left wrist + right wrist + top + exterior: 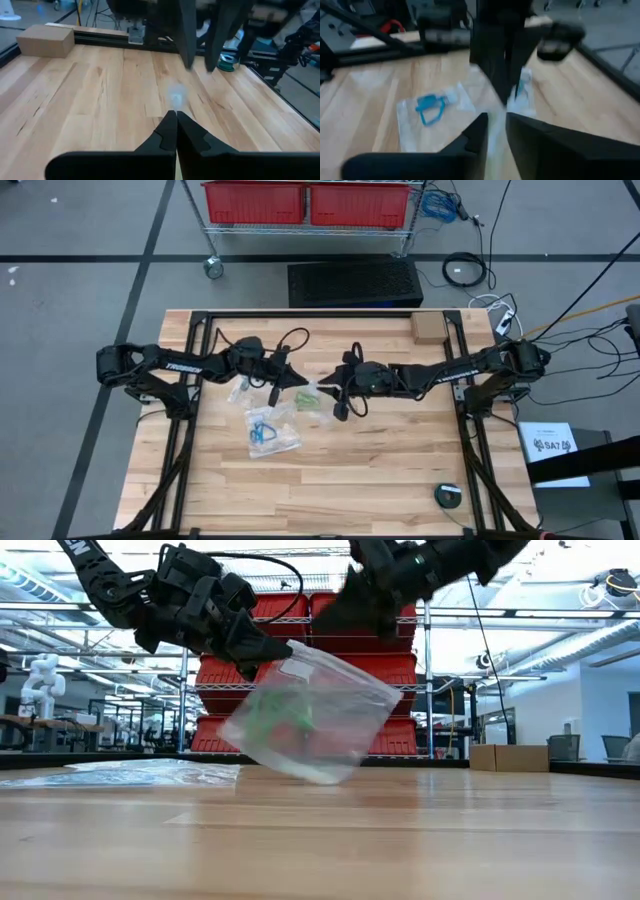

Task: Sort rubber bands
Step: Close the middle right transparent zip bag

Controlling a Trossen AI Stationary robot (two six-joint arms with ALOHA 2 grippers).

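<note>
Low view: my left end effector (275,648), clamped on a clear bag (310,720) of green rubber bands (275,720), lifts it off the bench (400,840) while my right end effector (350,605), slightly parted, lets go—taking hold of it again with the right looks next.

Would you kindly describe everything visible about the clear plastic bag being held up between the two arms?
The clear plastic bag with green rubber bands inside is a thin, glossy, crinkled pouch, see-through, so the green loops show as a blurred clump near its middle. It hangs tilted above the wooden table; whether its lowest corner touches the wood is unclear. The left gripper is shut on its upper edge. The right gripper sits slightly parted off the bag, with no film between its fingers.
</note>
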